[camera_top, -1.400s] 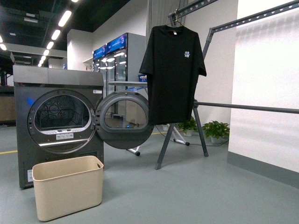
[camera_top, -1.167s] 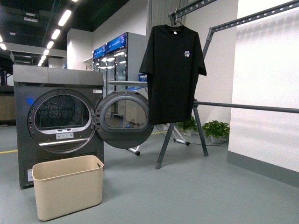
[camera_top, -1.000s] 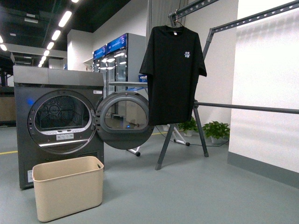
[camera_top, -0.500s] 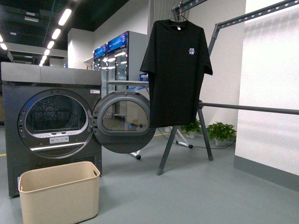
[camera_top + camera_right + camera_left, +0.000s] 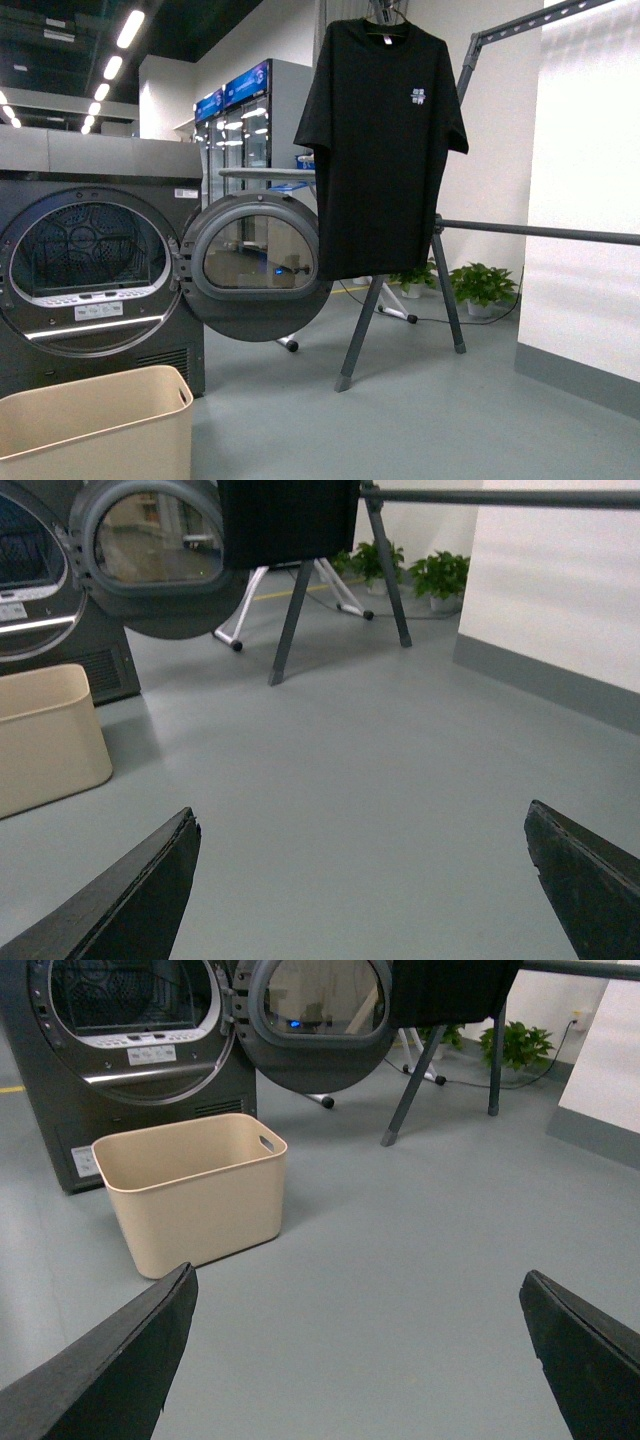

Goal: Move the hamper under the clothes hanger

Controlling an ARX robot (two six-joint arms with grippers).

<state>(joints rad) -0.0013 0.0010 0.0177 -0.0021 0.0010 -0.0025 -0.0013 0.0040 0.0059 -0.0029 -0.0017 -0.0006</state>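
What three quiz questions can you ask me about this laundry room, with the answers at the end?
1. True or false: the round door of the dryer is open.
2. Where does the hamper stand? A) inside the dryer. B) on the floor in front of the dryer. C) on top of the dryer.
3. Fill in the gap: the T-shirt hanging on the clothes hanger is ____ in colour.

Key: 1 true; 2 B; 3 black.
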